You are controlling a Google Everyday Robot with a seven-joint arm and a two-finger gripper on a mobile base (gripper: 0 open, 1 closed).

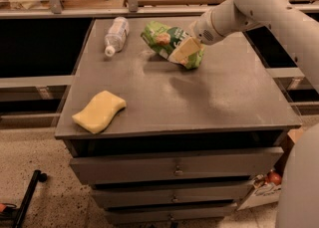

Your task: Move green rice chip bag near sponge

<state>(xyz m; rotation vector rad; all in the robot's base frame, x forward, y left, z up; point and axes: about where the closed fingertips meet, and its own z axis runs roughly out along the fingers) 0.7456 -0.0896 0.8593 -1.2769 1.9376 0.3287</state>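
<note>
The green rice chip bag [164, 40] lies crinkled at the back middle of the grey table [199, 97]. My gripper [183, 51] reaches in from the upper right and is down on the bag's right end, its beige block covering part of the bag. The pale yellow sponge [99, 111] lies flat near the table's front left corner, far from the bag and the gripper.
A clear plastic bottle [115, 35] lies on its side at the back left, just left of the bag. Drawers [174, 170] sit below the tabletop. A cardboard box [266, 192] stands on the floor at the right. Shelving runs behind the table.
</note>
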